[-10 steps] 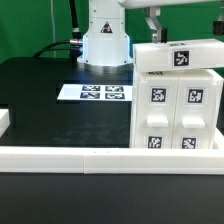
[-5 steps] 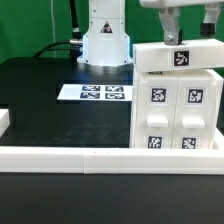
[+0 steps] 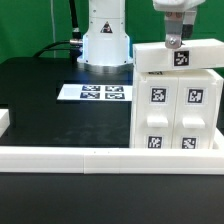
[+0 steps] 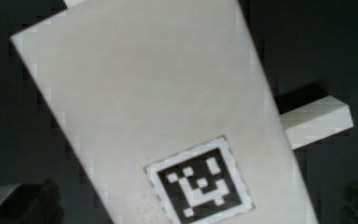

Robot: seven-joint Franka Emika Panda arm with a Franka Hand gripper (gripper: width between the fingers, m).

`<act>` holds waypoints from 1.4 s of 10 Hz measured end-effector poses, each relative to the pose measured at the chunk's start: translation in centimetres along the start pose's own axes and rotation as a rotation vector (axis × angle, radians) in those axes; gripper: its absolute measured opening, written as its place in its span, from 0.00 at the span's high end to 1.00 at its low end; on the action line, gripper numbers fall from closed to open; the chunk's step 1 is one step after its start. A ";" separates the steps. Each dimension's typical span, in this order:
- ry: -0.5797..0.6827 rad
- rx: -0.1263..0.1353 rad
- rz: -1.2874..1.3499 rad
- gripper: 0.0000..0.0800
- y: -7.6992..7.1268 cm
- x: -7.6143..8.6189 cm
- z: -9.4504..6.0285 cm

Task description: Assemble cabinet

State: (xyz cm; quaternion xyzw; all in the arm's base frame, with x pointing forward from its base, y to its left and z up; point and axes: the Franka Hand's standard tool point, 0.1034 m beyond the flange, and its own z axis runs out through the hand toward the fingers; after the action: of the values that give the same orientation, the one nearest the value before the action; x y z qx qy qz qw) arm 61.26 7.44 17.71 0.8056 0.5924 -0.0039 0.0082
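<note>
Step in hand, as I judge it: lining up for a grasp on the top panel (image 4: 149, 110) of the cabinet (image 3: 178, 105). The cabinet stands on the desk (image 3: 40, 110) directly under the pincer (image 3: 174, 42). The low white rail (image 3: 90, 156) lies lower down, in front of the pincer. The marker board (image 3: 103, 92) lies flat, well off to the exterior view's left of the pincer.

To do it well:
- The wrist view shows the panel running skew, so a wrist turn may be wanted first.
- Square the fingers to the panel's long edges and come down straight.
- Close only once both fingers flank the panel.
- Avoid nudging the stack sideways.

Pincer: jaws spread wide, nothing between them, nothing held. The tips hang close over the panel's upper face; whether they touch it I cannot tell.
</note>
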 end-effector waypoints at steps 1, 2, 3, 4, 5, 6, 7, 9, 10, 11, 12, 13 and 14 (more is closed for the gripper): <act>-0.005 -0.002 -0.047 0.00 0.0 -0.1 0.1; -0.011 -0.004 -0.087 0.00 0.0 -0.2 0.2; -0.011 -0.004 -0.093 0.00 -0.2 -0.2 0.4; -0.009 -0.009 -0.087 0.00 -0.2 -0.1 0.7; -0.007 -0.012 -0.077 0.00 -0.3 0.2 1.1; -0.006 -0.015 -0.069 0.00 -0.4 0.3 1.4; -0.005 -0.016 -0.058 0.00 -0.4 0.3 1.4; -0.004 -0.020 -0.049 0.14 -0.3 0.3 1.4; -0.004 -0.020 -0.047 0.31 -0.3 0.2 1.3; -0.004 -0.020 -0.046 0.31 -0.3 0.2 1.4; -0.004 -0.020 -0.046 0.30 -0.3 0.1 1.4; -0.004 -0.020 -0.042 0.30 -0.3 0.1 1.4; -0.004 -0.020 -0.017 0.30 -0.2 0.1 1.4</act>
State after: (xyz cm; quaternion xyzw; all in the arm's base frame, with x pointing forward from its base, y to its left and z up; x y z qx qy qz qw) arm 61.06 7.60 16.35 0.8004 0.5992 0.0005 0.0172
